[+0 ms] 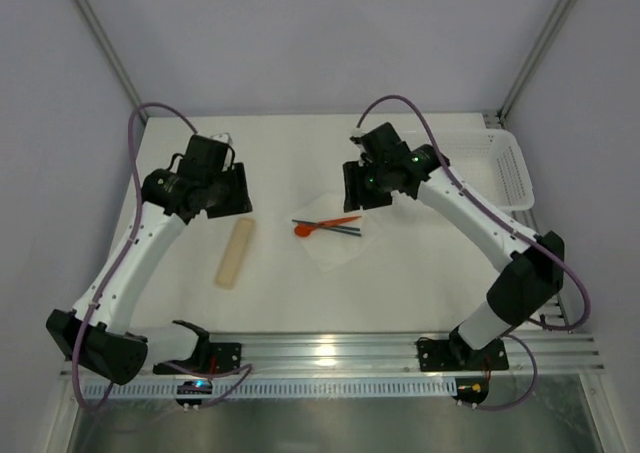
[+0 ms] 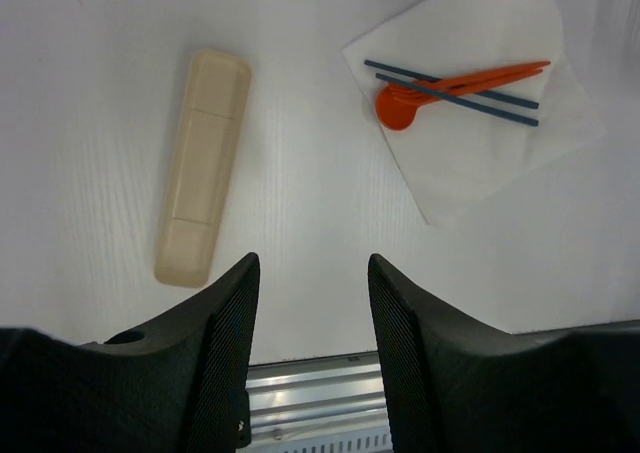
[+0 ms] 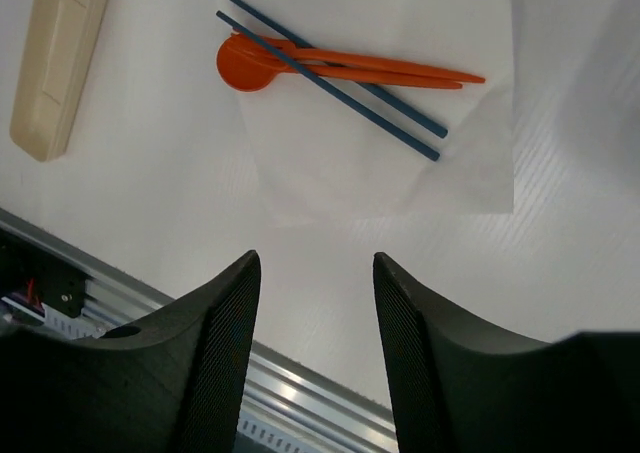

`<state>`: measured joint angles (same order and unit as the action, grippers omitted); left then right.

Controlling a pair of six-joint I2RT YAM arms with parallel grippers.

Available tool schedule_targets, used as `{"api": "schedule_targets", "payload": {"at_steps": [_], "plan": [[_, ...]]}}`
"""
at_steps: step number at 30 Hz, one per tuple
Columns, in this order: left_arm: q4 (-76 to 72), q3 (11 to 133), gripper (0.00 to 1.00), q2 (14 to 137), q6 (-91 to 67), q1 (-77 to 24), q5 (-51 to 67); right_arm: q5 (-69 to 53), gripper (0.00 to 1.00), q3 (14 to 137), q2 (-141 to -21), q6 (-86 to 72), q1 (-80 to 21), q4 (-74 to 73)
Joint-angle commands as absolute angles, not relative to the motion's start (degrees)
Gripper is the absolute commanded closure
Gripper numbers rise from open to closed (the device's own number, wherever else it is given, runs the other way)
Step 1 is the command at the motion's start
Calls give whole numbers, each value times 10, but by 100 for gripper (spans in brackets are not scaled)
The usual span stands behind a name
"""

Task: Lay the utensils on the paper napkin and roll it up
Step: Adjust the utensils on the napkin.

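Note:
The white paper napkin [image 1: 336,251] lies flat at the table's middle. The utensils rest on it. An orange spoon [image 1: 306,230] and an orange fork lie side by side, and two dark blue sticks [image 1: 340,229] cross them. My left gripper [image 1: 228,195] hovers left of the napkin, open and holding nothing. The right gripper [image 1: 358,187] hangs just behind the napkin, also open and holding nothing. The left wrist view shows the left gripper [image 2: 312,273], the spoon [image 2: 398,109] and the napkin [image 2: 480,153]. The right wrist view shows the right gripper [image 3: 315,268], the spoon [image 3: 243,63], the blue sticks [image 3: 345,95] and the napkin [image 3: 400,178].
A beige oblong piece [image 1: 235,253] lies on the table left of the napkin, also seen as the beige piece [image 2: 203,168] in the left wrist view. A white perforated basket [image 1: 505,168] stands at the back right. A metal rail [image 1: 330,348] runs along the near edge.

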<state>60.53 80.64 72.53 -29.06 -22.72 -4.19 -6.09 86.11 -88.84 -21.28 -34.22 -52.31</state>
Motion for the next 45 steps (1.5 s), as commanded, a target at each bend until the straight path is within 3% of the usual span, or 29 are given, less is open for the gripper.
{"api": "schedule_targets", "payload": {"at_steps": [1, 12, 21, 45], "plan": [[603, 777, 50, 700, -316, -221, 27, -56, 48, 922, -951, -128, -366, -490], [585, 737, 51, 656, -293, -214, 72, -62, 51, 990, -1115, -30, -405, -436], [605, 751, 52, 679, -295, -203, 69, -54, 64, 981, -1152, 34, -424, -383], [610, 743, 53, 684, -289, -174, 104, -110, 69, 1017, -1223, 56, -431, -367]]}}
